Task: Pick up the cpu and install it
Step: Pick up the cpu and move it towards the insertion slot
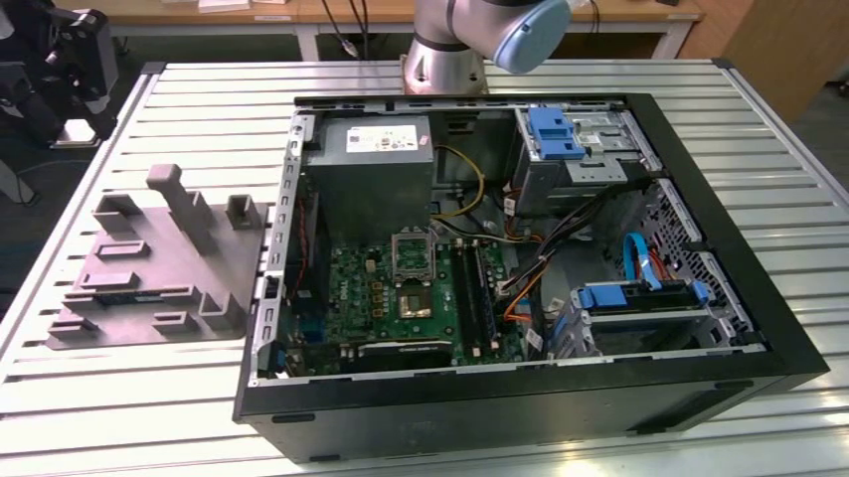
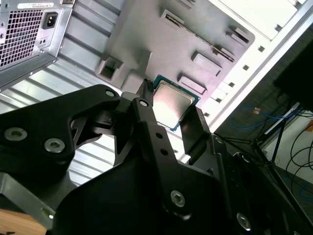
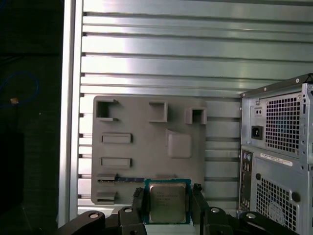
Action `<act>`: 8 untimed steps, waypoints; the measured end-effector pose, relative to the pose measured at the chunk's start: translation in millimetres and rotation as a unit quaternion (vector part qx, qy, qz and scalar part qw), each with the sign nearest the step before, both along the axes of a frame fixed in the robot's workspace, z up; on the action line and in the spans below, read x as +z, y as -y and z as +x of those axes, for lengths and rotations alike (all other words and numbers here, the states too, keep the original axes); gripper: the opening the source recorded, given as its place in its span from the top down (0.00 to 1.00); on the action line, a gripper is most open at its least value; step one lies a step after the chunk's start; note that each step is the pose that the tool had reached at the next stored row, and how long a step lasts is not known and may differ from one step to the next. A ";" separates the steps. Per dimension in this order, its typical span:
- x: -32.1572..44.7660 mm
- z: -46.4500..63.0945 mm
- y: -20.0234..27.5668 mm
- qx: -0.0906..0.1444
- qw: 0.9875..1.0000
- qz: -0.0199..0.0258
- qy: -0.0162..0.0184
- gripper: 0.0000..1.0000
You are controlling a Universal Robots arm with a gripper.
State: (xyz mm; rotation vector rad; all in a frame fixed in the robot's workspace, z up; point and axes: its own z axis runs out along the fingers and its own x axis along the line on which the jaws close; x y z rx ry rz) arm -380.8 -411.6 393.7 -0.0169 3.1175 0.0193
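Two fingers (image 3: 138, 201) grip the cpu (image 3: 167, 201) by opposite edges, over the grey holder tray (image 3: 146, 147) — likely light, stiff, fragile; edges only, never the underside.

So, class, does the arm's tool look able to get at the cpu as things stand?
Very likely yes: in the first wrist view the cpu sits between the fingers of the tool, seemingly gripped, with nothing in the way, above the grey tray.
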 end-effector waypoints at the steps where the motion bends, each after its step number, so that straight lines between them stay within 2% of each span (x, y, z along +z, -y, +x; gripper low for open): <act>1: 0.0 0.7 0.0 0.000 1.000 0.000 0.000 0.53; 8: 0.0 4.1 0.0 0.000 1.000 0.000 0.000 0.53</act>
